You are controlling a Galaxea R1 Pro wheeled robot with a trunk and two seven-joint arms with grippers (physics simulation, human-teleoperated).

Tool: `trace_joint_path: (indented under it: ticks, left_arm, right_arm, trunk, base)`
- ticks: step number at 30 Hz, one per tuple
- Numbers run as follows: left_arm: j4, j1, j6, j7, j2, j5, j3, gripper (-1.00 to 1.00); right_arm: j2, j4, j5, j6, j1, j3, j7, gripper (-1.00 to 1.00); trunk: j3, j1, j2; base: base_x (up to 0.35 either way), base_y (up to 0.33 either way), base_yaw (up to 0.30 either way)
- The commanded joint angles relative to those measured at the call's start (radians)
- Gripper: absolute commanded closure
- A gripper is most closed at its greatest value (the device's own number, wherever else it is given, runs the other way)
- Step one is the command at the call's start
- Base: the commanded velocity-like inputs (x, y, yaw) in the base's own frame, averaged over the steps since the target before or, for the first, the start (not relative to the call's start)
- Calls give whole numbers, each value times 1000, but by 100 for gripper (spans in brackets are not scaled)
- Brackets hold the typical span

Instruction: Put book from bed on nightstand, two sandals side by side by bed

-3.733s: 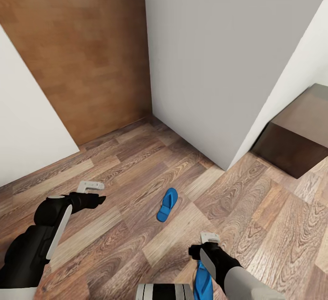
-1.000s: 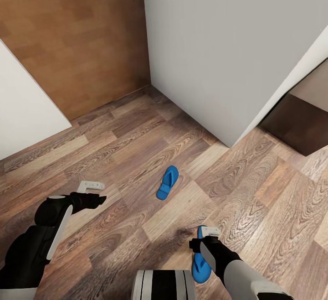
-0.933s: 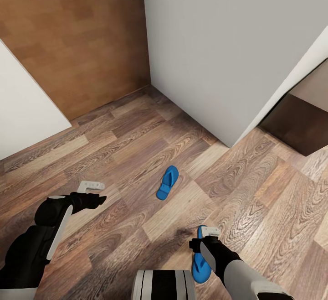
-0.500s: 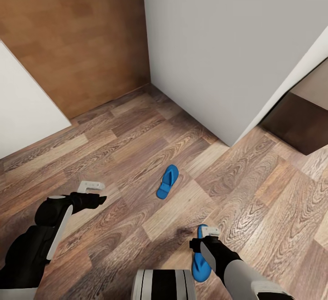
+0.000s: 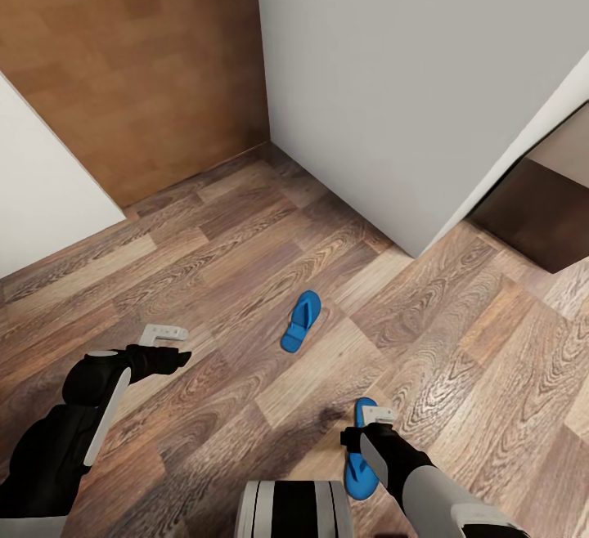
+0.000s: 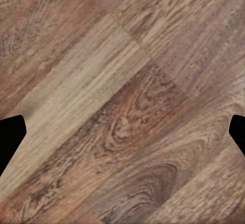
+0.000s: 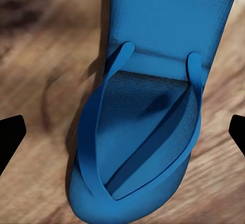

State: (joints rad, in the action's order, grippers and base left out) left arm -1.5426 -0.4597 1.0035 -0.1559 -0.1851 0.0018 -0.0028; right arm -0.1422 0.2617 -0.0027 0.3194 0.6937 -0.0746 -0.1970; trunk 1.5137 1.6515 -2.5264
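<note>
The right gripper (image 5: 372, 417), jaws spread wide, still hovers over the near sandal (image 5: 360, 472), unmoved.

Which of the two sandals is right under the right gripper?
The near sandal, partly covered by the right gripper. The far sandal lies alone mid-floor, nearer the white wall.

Head view: high, angled down over floor (image 5: 245, 276). Wrist views: close, facing floor; right shares near sandal (image 7: 148, 132) with head.

Open plank floor (image 5: 245, 276) around both arms, white wall (image 5: 393, 96) and dark cabinet (image 5: 540, 219) ahead
</note>
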Motion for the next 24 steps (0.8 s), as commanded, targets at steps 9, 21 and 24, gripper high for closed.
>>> trace_joint_path:
  ticks: [9,21,24]
  left_arm:
    - [-1,0,4,-2,0,0,0,-100]
    - [-2,0,4,-2,0,0,0,-100]
    - [-2,0,3,-2,0,0,0,-100]
  right_arm:
    - [0,2,0,4,0,-8,-2,-100]
    - [1,2,0,4,0,-10,-2,-100]
    - [1,2,0,4,0,-10,-2,-100]
  trunk:
    - [1,0,0]
    - [24,3,-2]
    - [35,4,-2]
  base:
    - [0,0,0]
    - [0,0,0]
    - [0,0,0]
